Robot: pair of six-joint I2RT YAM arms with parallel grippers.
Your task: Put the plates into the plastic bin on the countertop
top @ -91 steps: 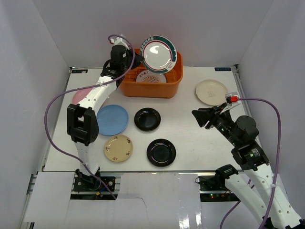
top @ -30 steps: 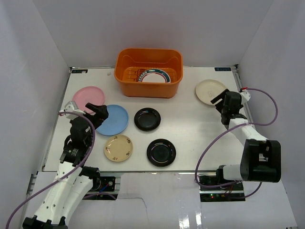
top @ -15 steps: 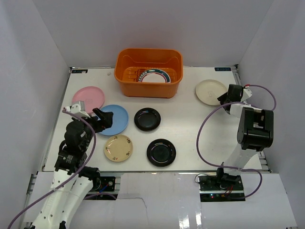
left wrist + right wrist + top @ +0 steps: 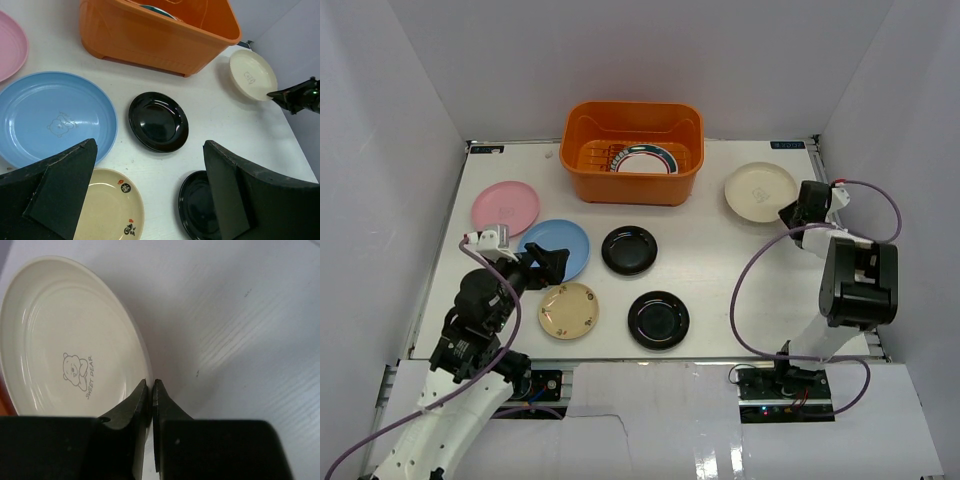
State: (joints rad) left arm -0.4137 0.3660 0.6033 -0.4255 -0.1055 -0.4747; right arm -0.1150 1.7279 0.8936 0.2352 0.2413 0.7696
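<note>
The cream plate [image 4: 760,190] is held tilted just above the back right of the countertop [image 4: 720,260], and my right gripper [image 4: 798,212] is shut on its near right rim. The right wrist view shows the jaws [image 4: 150,382] pinched on the edge of the cream plate [image 4: 65,340]. My left gripper [image 4: 535,262] hangs open and empty over the blue plate [image 4: 560,245] and the tan plate [image 4: 568,310]. In the left wrist view its fingers [image 4: 60,185] frame a black plate [image 4: 158,121]. The orange plastic bin [image 4: 630,188] holds a green-rimmed plate [image 4: 645,160].
A pink plate [image 4: 506,207] lies at the left. Two black plates [image 4: 629,250] [image 4: 658,319] sit mid-table. White walls close in on three sides. The right arm's cable loops over the table's right edge.
My right gripper's jaws have closed onto the cream plate's rim, and the plate has shifted slightly left. The left arm has drifted toward the near side and to the right, still open.
</note>
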